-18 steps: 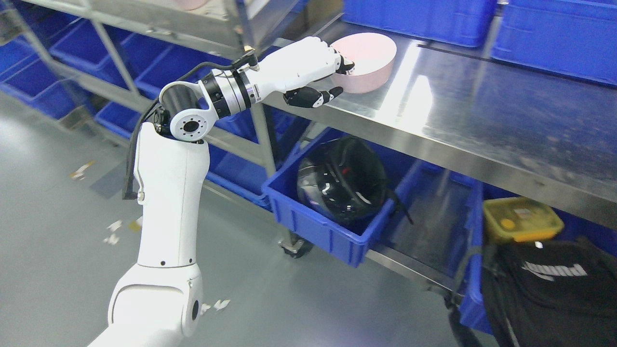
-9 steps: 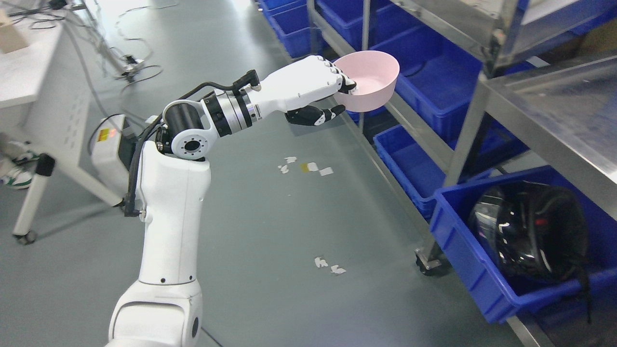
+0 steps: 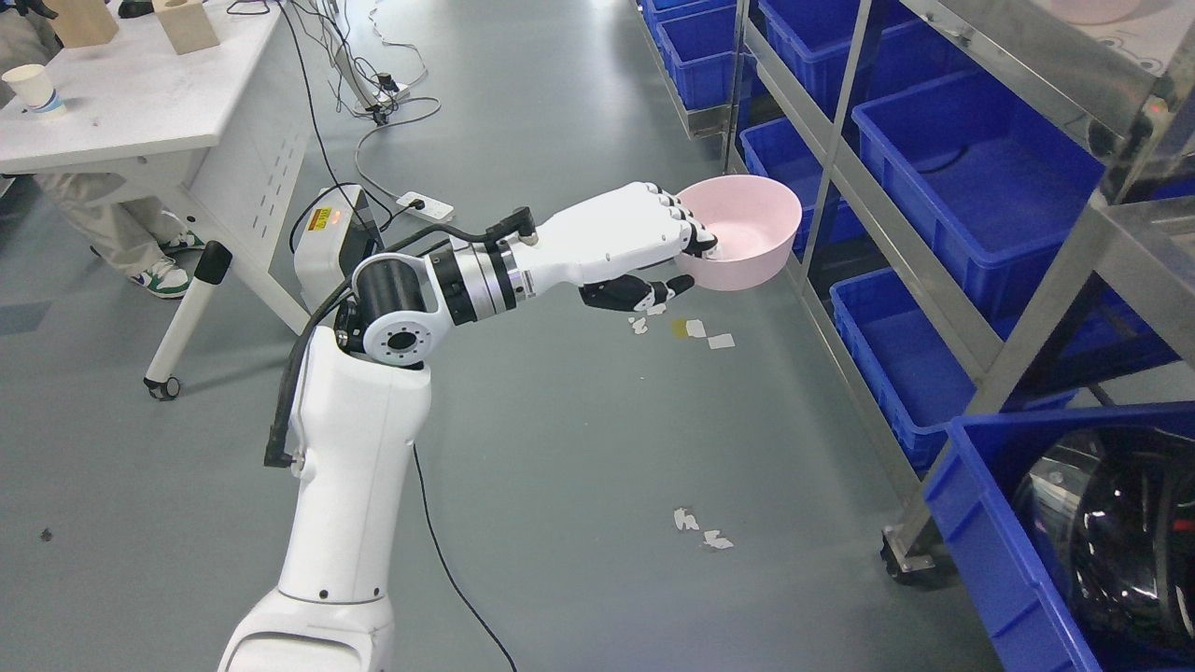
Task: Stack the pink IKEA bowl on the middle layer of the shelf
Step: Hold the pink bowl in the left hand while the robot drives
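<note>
My left hand [image 3: 686,266] is shut on the near rim of a pink bowl [image 3: 747,231], fingers hooked inside it and thumb below. The bowl hangs upright in the air over the grey floor, just left of the metal shelf rack [image 3: 990,168]. Part of another pink bowl [image 3: 1097,9] shows on a shelf board at the top right corner. The right arm is out of view.
Blue bins [image 3: 971,177] fill the rack's lower levels; one at the lower right [image 3: 990,551] holds a black helmet [image 3: 1111,532]. A white table [image 3: 140,112] stands at the left with a person's legs [image 3: 103,224] beneath. Cables and a power strip [image 3: 425,201] lie on the floor.
The whole view has swung left, away from the steel shelf top, so the camera moved. The bowl, formerly held in the air by that shelf's edge in the hand's grip, is now carried over the floor.
</note>
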`<state>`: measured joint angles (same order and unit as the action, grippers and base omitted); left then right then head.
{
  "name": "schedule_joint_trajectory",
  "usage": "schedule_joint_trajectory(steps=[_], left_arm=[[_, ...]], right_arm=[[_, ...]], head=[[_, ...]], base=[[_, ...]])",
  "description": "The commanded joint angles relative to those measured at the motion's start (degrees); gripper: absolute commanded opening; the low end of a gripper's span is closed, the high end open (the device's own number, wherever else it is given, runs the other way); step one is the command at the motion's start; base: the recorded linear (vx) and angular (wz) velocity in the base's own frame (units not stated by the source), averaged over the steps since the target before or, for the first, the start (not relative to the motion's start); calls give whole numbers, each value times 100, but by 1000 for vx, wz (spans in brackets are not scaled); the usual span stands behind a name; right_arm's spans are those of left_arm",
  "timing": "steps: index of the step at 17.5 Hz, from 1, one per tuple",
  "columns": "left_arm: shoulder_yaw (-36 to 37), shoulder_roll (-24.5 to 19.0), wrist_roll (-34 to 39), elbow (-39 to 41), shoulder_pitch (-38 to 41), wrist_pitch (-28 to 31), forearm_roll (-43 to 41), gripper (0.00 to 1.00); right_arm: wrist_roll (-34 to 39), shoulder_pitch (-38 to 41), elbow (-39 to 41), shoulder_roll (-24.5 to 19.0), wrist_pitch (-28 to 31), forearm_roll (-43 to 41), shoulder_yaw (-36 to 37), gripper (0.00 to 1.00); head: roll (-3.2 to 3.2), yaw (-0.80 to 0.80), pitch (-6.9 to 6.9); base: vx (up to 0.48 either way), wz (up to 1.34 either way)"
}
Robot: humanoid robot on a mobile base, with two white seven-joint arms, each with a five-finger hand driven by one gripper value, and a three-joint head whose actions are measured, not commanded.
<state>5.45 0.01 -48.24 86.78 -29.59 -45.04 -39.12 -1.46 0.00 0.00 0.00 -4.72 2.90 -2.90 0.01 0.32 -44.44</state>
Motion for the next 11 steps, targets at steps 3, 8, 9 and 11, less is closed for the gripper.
schedule_joint_trajectory(steps=[3,8,9,11], left_arm=[[184,-101,-1,287,156,4,19,3],[166,-101,-1,305,156,4,19,3],[166,-101,-1,305,156,4,19,3],[166,-101,-1,305,156,4,19,3]], right_arm=[[-4,123,100,100,-2,0,0,100],[-4,123,100,100,-2,0,0,100],[-4,123,100,100,-2,0,0,100],[-4,123,100,100,-2,0,0,100]], head=[[0,0,0],[0,0,-1],[0,0,-1],[0,0,-1]], base=[[118,158],[203,78],[249,95],[250,115]])
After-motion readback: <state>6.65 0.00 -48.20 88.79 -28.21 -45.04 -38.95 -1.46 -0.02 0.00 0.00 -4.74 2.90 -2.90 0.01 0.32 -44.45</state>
